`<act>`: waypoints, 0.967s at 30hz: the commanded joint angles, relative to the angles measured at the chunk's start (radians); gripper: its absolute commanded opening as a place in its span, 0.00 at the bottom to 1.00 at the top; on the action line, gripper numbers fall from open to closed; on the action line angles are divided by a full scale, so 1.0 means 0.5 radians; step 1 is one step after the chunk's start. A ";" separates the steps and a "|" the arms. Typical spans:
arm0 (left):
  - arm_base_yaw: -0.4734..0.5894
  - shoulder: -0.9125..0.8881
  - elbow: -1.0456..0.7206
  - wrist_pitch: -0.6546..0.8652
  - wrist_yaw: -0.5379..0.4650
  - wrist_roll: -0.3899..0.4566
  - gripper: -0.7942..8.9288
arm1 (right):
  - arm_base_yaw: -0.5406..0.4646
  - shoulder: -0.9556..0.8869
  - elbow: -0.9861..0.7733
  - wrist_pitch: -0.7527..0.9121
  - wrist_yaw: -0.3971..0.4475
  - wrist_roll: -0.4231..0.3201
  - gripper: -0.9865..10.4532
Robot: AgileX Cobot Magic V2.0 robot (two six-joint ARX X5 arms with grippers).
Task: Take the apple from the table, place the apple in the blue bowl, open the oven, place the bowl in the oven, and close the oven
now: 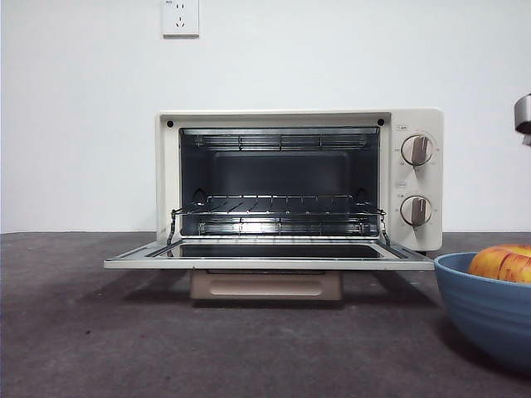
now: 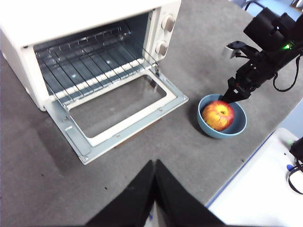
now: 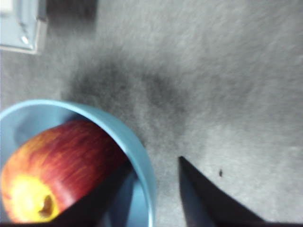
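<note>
Front view: oven [image 1: 299, 186] door is down flat, wire rack [image 1: 278, 207] bare. Blue bowl [image 1: 489, 307] sits at the right edge with the apple [image 1: 504, 263] in it. No brand name readable from here, only tiny marks by the two knobs [image 1: 416, 150]; wall socket [image 1: 180, 16] up top.

Left wrist view: my left gripper [image 2: 155, 165] hangs back over the table [image 2: 38, 156], jaws pressed together, holding nothing. Right gripper [image 2: 235, 93] is down at the bowl's far rim.

Right wrist view: jaws apart, straddling the bowl wall [image 3: 142, 161], one inside beside the apple, one outside. Not pinched yet, I think.

Step in hand is gripping the bowl. I'd close firmly on the rim, lift level so the apple doesn't roll, clear the door edge, then set it on the rack.
</note>
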 commanded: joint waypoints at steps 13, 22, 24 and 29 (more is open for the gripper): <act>-0.005 0.066 0.017 -0.019 -0.007 0.014 0.09 | 0.067 0.060 0.008 0.037 0.006 -0.003 0.09; -0.005 0.144 -0.073 0.010 -0.008 0.063 0.09 | 0.289 -0.034 0.287 -0.005 -0.002 0.160 0.09; -0.005 0.145 -0.115 0.042 -0.008 0.062 0.09 | 0.362 -0.028 0.378 0.001 0.043 0.210 0.09; -0.005 0.145 -0.164 0.101 -0.008 0.062 0.09 | 0.482 0.134 0.596 0.042 0.168 0.291 0.09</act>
